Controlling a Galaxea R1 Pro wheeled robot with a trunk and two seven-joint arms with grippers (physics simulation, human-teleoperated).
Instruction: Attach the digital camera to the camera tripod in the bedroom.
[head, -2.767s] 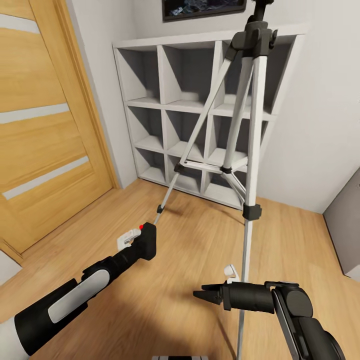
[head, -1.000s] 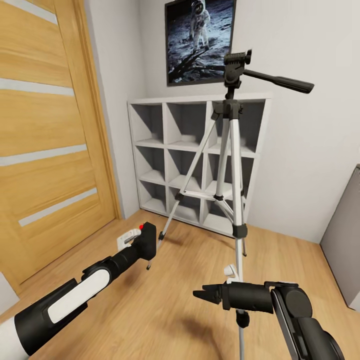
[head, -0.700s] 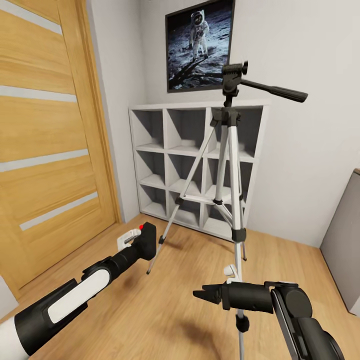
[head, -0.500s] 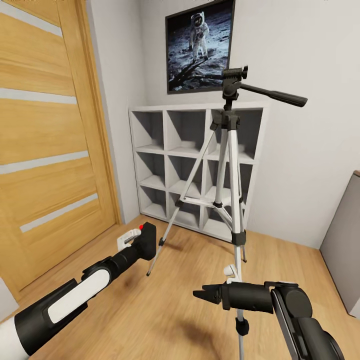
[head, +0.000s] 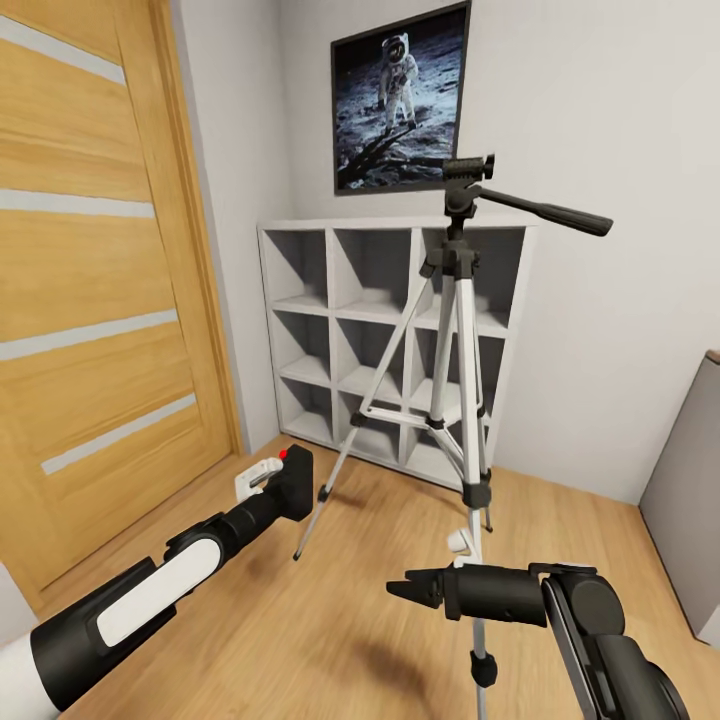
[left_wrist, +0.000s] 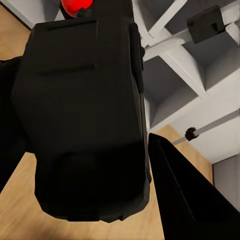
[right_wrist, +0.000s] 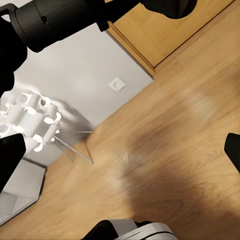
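Digital camera (head: 293, 484) sitting clamped in left claw (head: 268, 480), red button up. Camera tripod (head: 455, 340) standing ahead, head well above claw. Right claw (head: 412, 590) hanging empty, fingers apart. Advice: raise camera, keep level, align base over tripod head before lowering.

Matte black casings on both arms, built from rounded cylindrical segments. Left arm (head: 140, 610) black with a long glossy white oval inlay along the forearm, turning white at the nearest segment by the picture's edge; small white bracket (head: 258, 480) at the wrist. Right arm (head: 600, 630) thicker, with a round black joint cap, a thin pale seam along the link, and a small white tab above the wrist. Right end effector (head: 405, 589) tapering into dark pointed fingers (head: 415, 578)
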